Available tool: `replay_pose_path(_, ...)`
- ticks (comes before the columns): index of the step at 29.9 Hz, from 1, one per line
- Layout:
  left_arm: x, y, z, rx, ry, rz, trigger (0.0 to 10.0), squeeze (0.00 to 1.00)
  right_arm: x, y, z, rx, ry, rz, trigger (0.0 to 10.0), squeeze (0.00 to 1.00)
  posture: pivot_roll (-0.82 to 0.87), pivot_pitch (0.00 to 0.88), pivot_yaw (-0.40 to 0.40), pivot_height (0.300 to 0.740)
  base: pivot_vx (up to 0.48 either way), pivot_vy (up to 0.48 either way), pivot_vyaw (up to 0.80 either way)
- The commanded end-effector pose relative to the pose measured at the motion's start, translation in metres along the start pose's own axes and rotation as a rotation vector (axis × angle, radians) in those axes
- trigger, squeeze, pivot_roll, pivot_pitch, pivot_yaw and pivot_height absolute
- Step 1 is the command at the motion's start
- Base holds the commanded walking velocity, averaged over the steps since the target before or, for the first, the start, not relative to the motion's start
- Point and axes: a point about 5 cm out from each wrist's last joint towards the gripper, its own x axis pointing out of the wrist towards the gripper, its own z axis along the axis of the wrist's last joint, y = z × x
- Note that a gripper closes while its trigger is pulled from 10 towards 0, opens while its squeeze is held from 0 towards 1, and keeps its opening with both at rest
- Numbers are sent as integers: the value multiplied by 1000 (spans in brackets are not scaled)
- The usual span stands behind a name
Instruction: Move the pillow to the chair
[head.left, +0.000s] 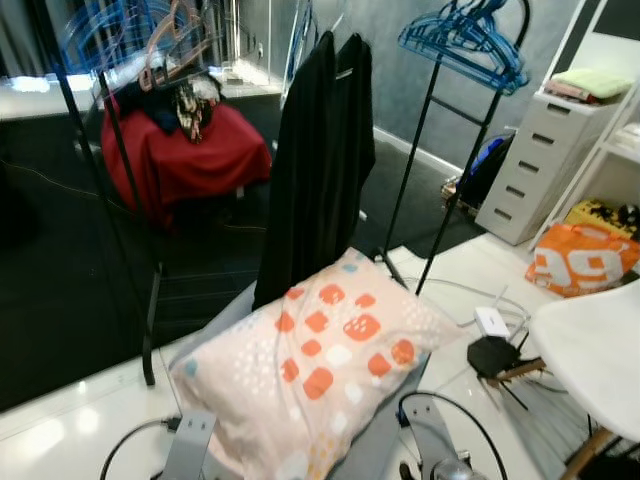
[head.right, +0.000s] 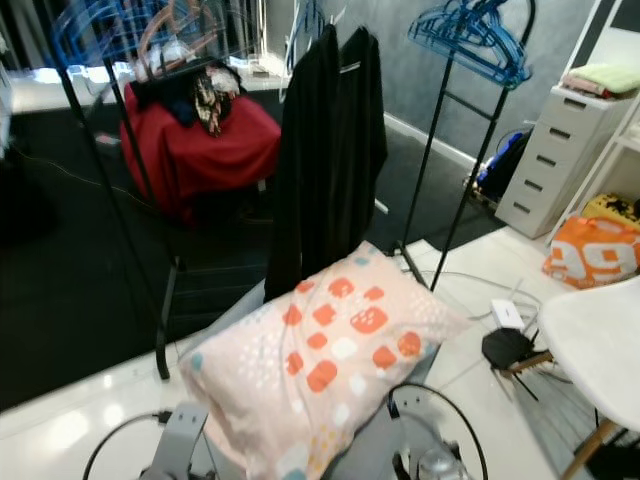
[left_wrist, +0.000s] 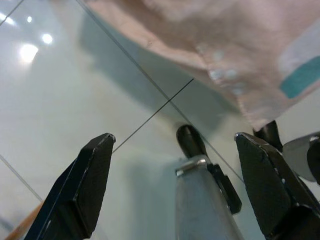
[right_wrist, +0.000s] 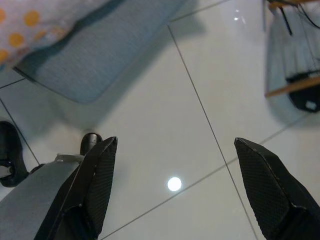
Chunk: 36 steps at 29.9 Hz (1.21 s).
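In the left eye view, a pale pink pillow with orange, white and light blue patches (head.left: 318, 371) lies on a grey upholstered seat (head.left: 236, 309) in front of the robot, low in the middle of the picture. Behind it a black coat (head.left: 318, 160) hangs from a black metal clothes rack (head.left: 432, 150) with blue plastic hangers (head.left: 470, 40) on top. A white plastic chair with wooden legs (head.left: 597, 352) stands at the right edge, apart from the pillow. Between them, on the glossy white tiled floor (head.left: 60, 425), lie a black round object and a white power adapter (head.left: 491, 321) with cables. Further back stand a white drawer unit (head.left: 543, 165), an orange bag (head.left: 583, 259) and a red covered seat (head.left: 185, 155).

The right eye view shows the same scene, slightly shifted.

In the left wrist view, the left gripper (left_wrist: 175, 175) hangs over the floor with its two black fingers spread wide and nothing between them; the pillow's edge is above them in the picture.

In the right wrist view, the right gripper (right_wrist: 175, 175) is also spread wide over the tiles, holding nothing. A corner of the pillow and the grey seat are visible beyond it.
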Motion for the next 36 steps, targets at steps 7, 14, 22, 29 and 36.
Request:
replay_pose_path(7,0,1,3,13,-6,-10,10000,0,0,1,6,42,-26,3,10000,0,-115,0,-60,738,0,0,0)
replay_pose_path(14,0,3,2,28,-4,-19,10000,0,0,4,5,50,-29,13,10000,0,-113,0,-47,738,0,0,0)
replay_pose_path(22,0,3,0,17,-4,-23,10000,0,0,5,5,46,-33,20,10000,0,-104,0,-47,738,0,0,0)
replay_pose_path(29,0,3,0,16,-6,-21,10000,0,0,5,5,31,-46,25,10000,0,-101,0,-49,738,0,0,0)
replay_pose_path(36,0,4,-1,14,4,-22,10000,0,0,5,10,-25,-77,21,10000,0,-99,0,-45,738,0,0,0)
